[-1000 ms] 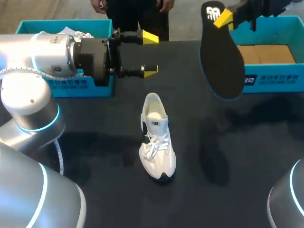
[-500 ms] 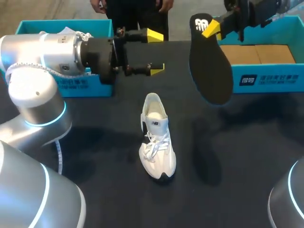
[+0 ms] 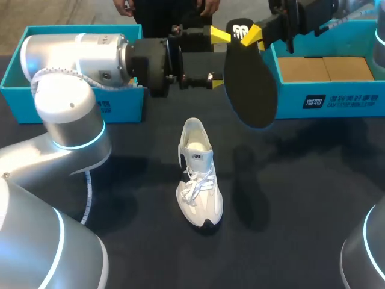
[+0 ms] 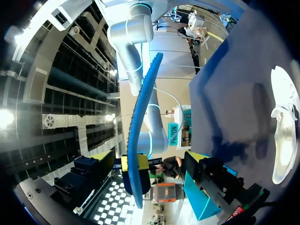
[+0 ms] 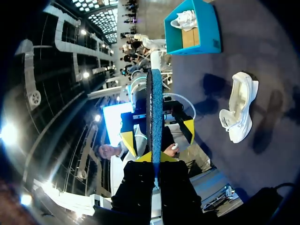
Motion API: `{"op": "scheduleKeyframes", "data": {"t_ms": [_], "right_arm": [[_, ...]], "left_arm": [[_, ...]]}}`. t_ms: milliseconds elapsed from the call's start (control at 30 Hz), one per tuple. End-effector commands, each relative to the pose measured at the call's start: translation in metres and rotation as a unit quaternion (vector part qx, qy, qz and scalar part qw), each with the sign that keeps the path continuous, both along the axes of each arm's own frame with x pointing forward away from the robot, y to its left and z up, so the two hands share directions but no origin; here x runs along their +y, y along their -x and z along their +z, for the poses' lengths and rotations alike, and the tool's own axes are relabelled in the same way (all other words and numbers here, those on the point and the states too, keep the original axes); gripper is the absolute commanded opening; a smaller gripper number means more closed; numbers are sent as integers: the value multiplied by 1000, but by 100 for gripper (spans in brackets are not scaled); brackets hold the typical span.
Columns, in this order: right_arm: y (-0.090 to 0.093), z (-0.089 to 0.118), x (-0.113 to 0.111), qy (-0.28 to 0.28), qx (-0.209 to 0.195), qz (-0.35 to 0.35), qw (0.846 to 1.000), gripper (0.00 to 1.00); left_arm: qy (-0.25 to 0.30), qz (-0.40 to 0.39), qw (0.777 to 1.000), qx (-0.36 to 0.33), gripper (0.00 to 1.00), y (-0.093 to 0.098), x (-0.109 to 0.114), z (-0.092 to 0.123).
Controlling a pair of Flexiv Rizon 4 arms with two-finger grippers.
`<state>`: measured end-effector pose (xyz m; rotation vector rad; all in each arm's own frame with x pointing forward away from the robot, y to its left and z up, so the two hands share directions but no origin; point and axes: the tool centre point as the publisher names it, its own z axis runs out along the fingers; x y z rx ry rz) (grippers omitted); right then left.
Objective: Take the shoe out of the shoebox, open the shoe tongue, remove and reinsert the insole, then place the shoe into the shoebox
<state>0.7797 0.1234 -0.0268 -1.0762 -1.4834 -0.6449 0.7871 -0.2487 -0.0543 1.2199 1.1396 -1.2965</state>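
Since the shoe (image 3: pixel 198 180) sits closest to me, I start there: it is white and stands on its sole on the dark table (image 3: pixel 313 217), toe toward me, heel opening away, laces loose over the tongue. It is outside both boxes and nothing touches it. A small dark mark shows on its side, too small to make out.

Beyond it the black insole (image 3: pixel 249 78) hangs in the air, well above the table, with a blue edge and a white logo on its heel end. The right gripper (image 3: pixel 252 35) has its yellow tips pressed on that heel end from both sides. In the right wrist view the insole (image 5: pixel 154 108) runs edge-on straight out from between the right gripper (image 5: pixel 154 159) tips.

The left gripper (image 3: pixel 217 56) is level with the insole, its fingers spread wide, one on each side of it. In the left wrist view the insole (image 4: pixel 140 136) passes between the open fingers of the left gripper (image 4: pixel 152 158), and I see a gap on each side.

Farthest back are two blue shoeboxes. The right shoebox (image 3: pixel 337 99) has a bare cardboard floor and a black printed panel on its front wall. The left shoebox (image 3: pixel 72 111), partly behind my left arm, carries dark print too.
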Motion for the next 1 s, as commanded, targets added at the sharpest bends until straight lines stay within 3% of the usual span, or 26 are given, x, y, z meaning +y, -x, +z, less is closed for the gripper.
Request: {"op": "scheduleKeyframes", "data": {"t_ms": [33, 267, 333, 1000], "right_arm": [[-2, 3, -4, 3, -3, 3, 1000, 0], [4, 2, -10, 6, -2, -1, 1000, 0], [5, 1, -11, 7, -1, -1, 1000, 0], [1, -7, -11, 9, 3, 6, 1000, 0]], "left_arm": [[-11, 9, 1000, 6, 100, -7, -13, -1], [-20, 26, 999, 5, 100, -11, -23, -1], [-21, 30, 999, 5, 100, 15, 30, -14], [-21, 30, 999, 5, 100, 15, 30, -14]]}}
